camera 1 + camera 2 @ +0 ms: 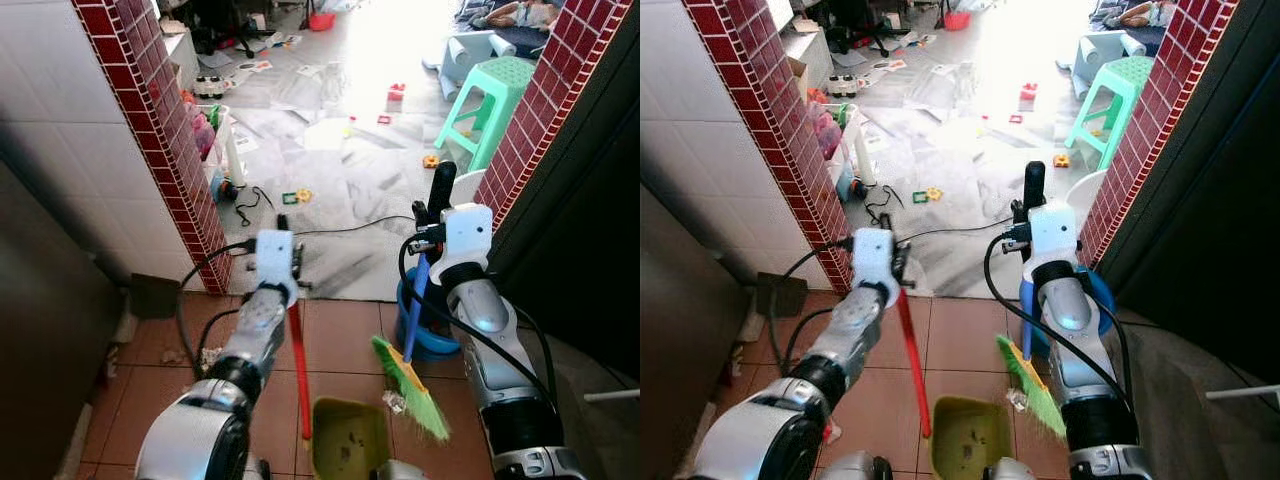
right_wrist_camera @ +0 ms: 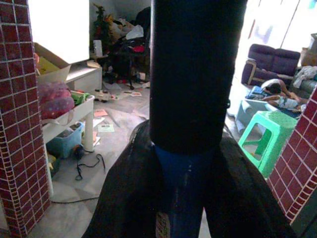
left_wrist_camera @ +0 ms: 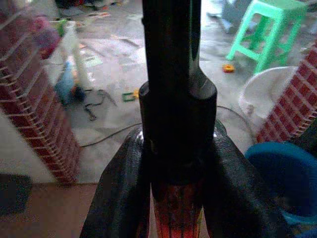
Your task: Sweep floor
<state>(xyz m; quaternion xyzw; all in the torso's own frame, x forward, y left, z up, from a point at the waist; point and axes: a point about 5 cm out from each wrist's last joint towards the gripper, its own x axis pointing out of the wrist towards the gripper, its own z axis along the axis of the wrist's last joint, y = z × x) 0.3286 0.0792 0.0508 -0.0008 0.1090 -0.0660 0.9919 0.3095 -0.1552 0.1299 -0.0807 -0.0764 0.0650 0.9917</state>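
Left eye view, robot standing at a doorway between 2 red-brick pillars: the right gripper (image 1: pixel 434 215) is clamped on the black grip of a blue-handled broom (image 1: pixel 412 375), whose green bristles rest on the terracotta floor (image 1: pixel 340 330) just beside a scrap of litter (image 1: pixel 394 401). The left gripper (image 1: pixel 285 262) is closed around the black top of the red handle (image 1: pixel 299 370) of a yellow-green dustpan (image 1: pixel 347 438), which sits on the tiles between the arms, near the robot's feet. Both wrist views confirm the fingers (image 3: pixel 124 193) pressed against either side of each shaft. The step in hand appears to be gathering debris into the pan; it would go best with short strokes drawn toward the pan's mouth, the pan edge kept flat on the tiles and the bristles lightly loaded. A blue bucket (image 1: pixel 436 340) stands just behind the broom and could catch the handle.
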